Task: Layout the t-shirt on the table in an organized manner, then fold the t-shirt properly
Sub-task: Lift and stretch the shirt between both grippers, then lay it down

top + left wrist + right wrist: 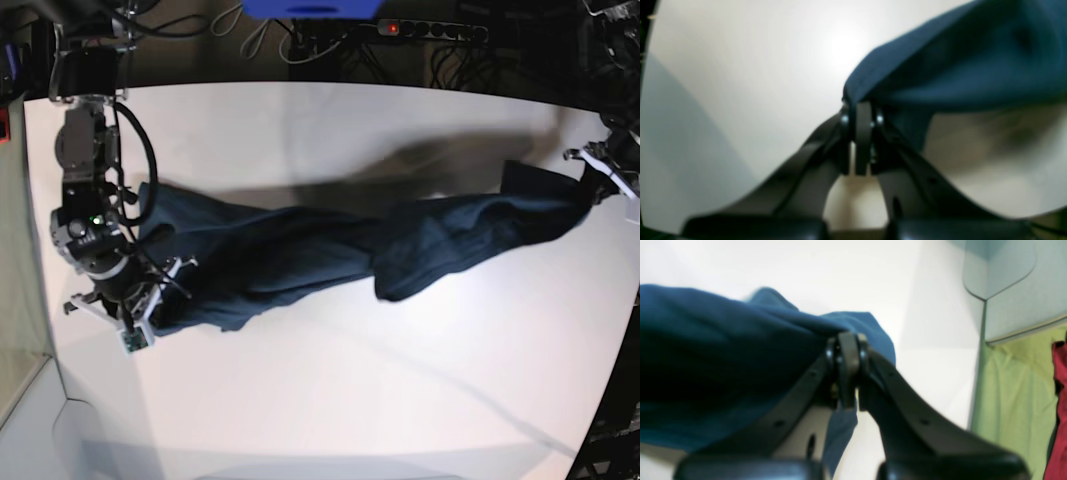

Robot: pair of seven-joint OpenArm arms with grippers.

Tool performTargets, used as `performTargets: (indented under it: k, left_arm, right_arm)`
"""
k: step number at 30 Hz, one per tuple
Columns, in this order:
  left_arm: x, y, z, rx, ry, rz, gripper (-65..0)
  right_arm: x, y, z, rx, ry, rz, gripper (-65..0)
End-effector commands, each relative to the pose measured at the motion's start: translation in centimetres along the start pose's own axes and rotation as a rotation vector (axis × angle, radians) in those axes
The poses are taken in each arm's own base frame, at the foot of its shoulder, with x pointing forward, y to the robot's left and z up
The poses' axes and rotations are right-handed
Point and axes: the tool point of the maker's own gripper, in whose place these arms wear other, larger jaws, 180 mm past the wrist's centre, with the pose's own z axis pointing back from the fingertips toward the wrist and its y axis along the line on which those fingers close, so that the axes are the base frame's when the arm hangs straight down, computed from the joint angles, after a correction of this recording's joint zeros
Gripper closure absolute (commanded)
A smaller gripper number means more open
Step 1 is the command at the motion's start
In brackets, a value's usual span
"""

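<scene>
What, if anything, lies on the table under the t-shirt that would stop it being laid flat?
Nothing visible. The t-shirt is stretched between the left gripper and the right gripper, both shut on it, and the table around it looks bare. What lies beneath the fabric is hidden.

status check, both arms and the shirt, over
Left gripper shut on the t-shirt, right gripper shut on its other end. Shirt stretched between them over the table, bunched, not flat. Nothing in the way.
</scene>
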Motion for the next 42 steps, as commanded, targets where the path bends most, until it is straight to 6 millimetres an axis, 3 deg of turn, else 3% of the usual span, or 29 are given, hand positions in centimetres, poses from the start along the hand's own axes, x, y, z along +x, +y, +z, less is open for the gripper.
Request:
performTargets:
  k: [1,9,13,17,20,26,31,35,38,42]
  left_arm:
    - [1.7,1.1,0.9,0.028,-0.055,-0.010,-0.2]
    - [3.3,3.8,2.8,0.120,-0.143,0.050,-0.2]
    - [4.3,4.2,3.2,0.134,-0.176,0.048,-0.2]
    - [8.2,3.1,4.0,0.132,-0.270,-0.015,-0.2]
    - [12.2,1.7,5.1,0.130,-0.374,-0.086,-0.2]
    - [19.2,-0.5,7.6,0.139,-0.573,-0.179,-0.2]
    - [25.5,-0.9,9.6,0.144,-0.760,-0.175,-0.2]
    - [28.7,-2.3,7.6,0.154,-0.741,-0.256,-0.2]
    - [28.8,-3.7,5.2,0.146,-0.670,-0.322,-0.2]
    - [25.5,-3.4,2.5,0.119,-0.558,-0.313,-0.2]
  right_arm:
    - [2.0,-1.5,0.4,-0.039,-0.064,-0.002,0.0]
    - [4.3,-5.0,1.4,-0.124,-0.137,-0.093,0.0]
    - [7.4,-5.3,2.8,-0.143,-0.218,-0.073,0.0]
    - [11.5,-5.7,4.9,-0.169,-0.338,-0.067,0.0]
    - [14.6,-6.6,6.6,-0.199,-0.425,-0.055,0.0]
    - [18.9,-8.7,8.1,-0.247,-0.505,-0.053,0.0]
    - [22.6,-10.7,9.6,-0.287,-0.565,-0.061,0.0]
    - [25.3,-12.4,10.0,-0.307,-0.600,-0.072,0.0]
    - [24.9,-13.5,10.6,-0.340,-0.571,-0.060,0.0]
    - [20.2,-12.1,9.3,-0.324,-0.440,-0.035,0.0]
